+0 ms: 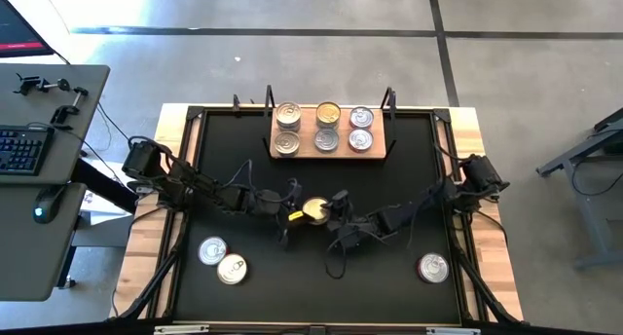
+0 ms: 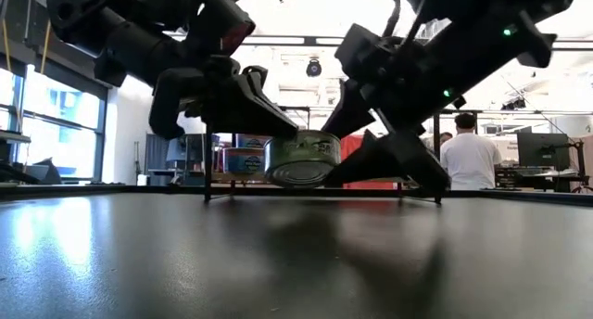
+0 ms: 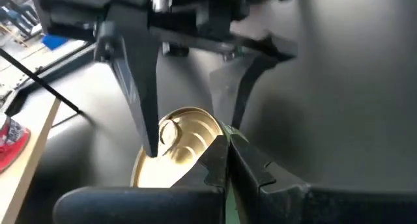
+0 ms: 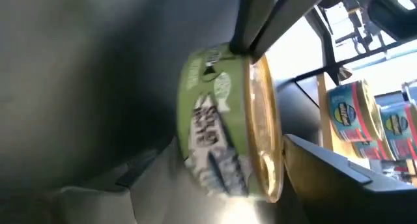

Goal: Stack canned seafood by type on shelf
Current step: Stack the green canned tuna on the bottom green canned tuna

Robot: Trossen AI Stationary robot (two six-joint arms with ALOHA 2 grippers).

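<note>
A gold-lidded can with a green label hangs tilted above the black mat at the table's middle, clear of it in the low view. My left gripper reaches it from the left and is shut on it. My right gripper comes from the right and is open, one finger in front of the lid and the other beyond the can's edge. The shelf at the far middle carries several cans in two rows. My left gripper has the can at the edge nearest it, where the green side wall meets the lid. The fingers slant down from the table's left. My own gripper hides how the two fingers sit. The can is lifted clear, tilted. My right gripper: I cannot tell whether its fingers touch the can.
One silver-lidded can and one pale gold-lidded can lie on the mat at the near left, and one can at the near right. A desk with a keyboard stands left of the table. A person stands far behind the table.
</note>
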